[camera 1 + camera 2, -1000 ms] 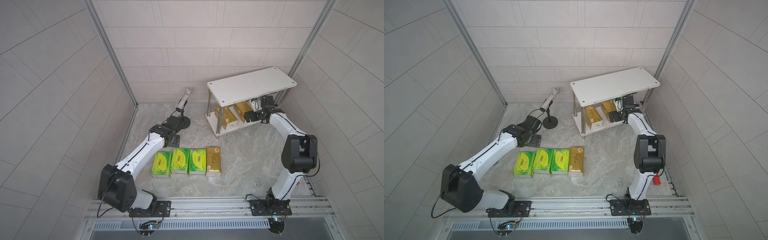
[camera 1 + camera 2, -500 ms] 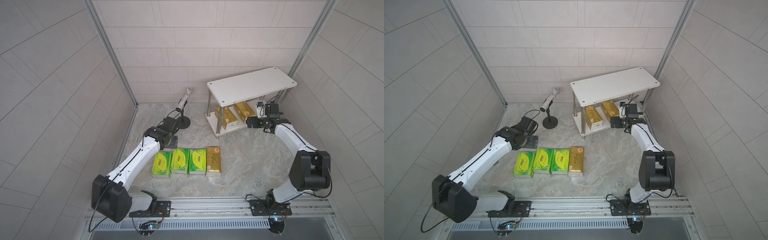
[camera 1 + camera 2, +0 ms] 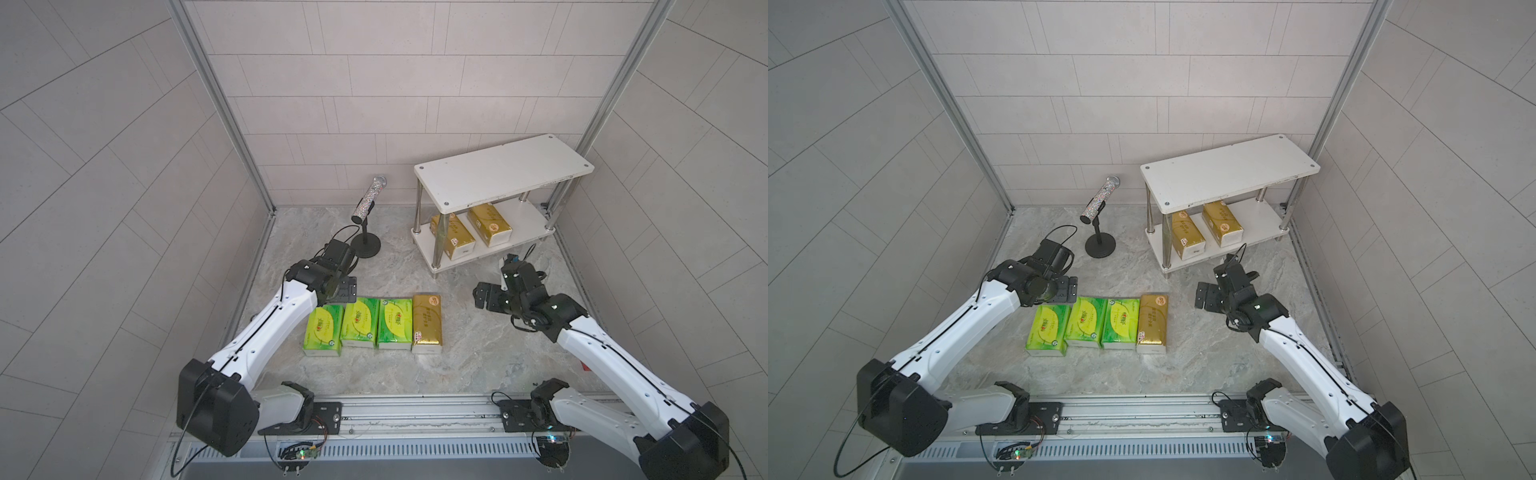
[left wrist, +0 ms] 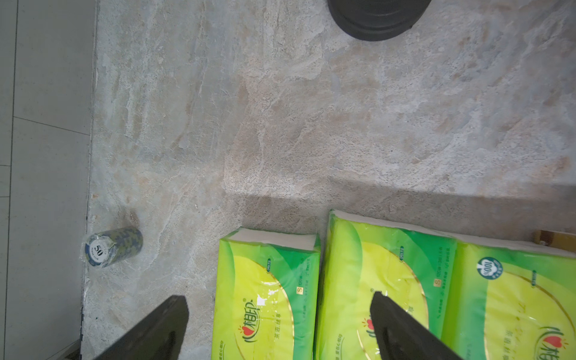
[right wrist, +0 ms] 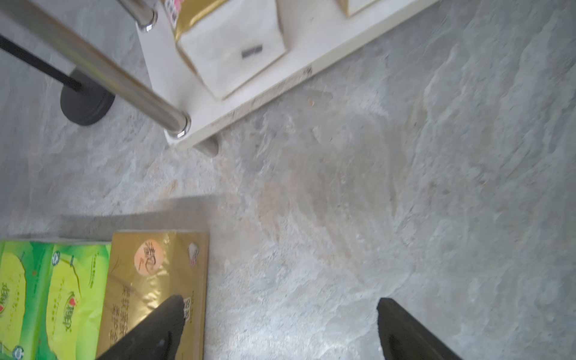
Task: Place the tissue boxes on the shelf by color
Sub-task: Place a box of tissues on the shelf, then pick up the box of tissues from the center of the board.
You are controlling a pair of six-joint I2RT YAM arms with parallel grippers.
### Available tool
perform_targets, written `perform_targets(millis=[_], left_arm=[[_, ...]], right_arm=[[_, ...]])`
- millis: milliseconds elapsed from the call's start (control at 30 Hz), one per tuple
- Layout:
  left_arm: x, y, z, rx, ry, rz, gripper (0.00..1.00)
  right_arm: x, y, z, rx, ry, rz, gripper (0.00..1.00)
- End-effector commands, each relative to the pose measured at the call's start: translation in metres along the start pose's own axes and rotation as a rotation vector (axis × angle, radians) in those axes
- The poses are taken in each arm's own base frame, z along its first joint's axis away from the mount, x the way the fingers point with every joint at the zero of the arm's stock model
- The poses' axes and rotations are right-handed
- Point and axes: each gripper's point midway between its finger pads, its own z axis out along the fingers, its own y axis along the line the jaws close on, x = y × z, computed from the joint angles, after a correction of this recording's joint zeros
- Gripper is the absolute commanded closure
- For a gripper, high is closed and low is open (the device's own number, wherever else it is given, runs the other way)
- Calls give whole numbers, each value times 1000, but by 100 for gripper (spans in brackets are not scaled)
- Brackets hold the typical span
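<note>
Three green tissue boxes (image 3: 323,334) (image 3: 360,322) (image 3: 395,323) lie in a row on the floor, with a gold one (image 3: 427,324) at the right end. Two more gold boxes (image 3: 455,237) (image 3: 489,224) sit on the lower board of the white shelf (image 3: 503,170); its top board is bare. My left gripper (image 4: 278,297) hangs open over the far end of the leftmost green box (image 4: 265,274), its fingers either side of it. My right gripper (image 5: 279,300) is open over bare floor just right of the floor's gold box (image 5: 149,280), holding nothing.
A black-based stand with a glittery cylinder (image 3: 368,199) is left of the shelf, behind my left arm. A roll of poker chips (image 4: 112,246) lies by the left wall. Tiled walls close three sides, and a metal rail (image 3: 415,411) runs along the front.
My right gripper has pulled back from the shelf's lower board to the floor beside the gold box. My left gripper has shifted slightly toward the green boxes. Both stayed open.
</note>
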Motion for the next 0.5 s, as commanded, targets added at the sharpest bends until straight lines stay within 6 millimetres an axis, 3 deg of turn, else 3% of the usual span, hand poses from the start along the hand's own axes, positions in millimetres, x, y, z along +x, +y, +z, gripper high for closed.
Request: perform_targets(millis=[0, 167, 467], left_arm=[[0, 14, -5, -49, -26, -25, 0], [0, 20, -4, -85, -31, -22, 0], [2, 19, -4, -86, -13, -26, 0]], right_arm=[[27, -8, 2, 89, 5, 75, 0], [51, 32, 10, 15, 22, 14, 0], [58, 103, 25, -70, 20, -59, 0]])
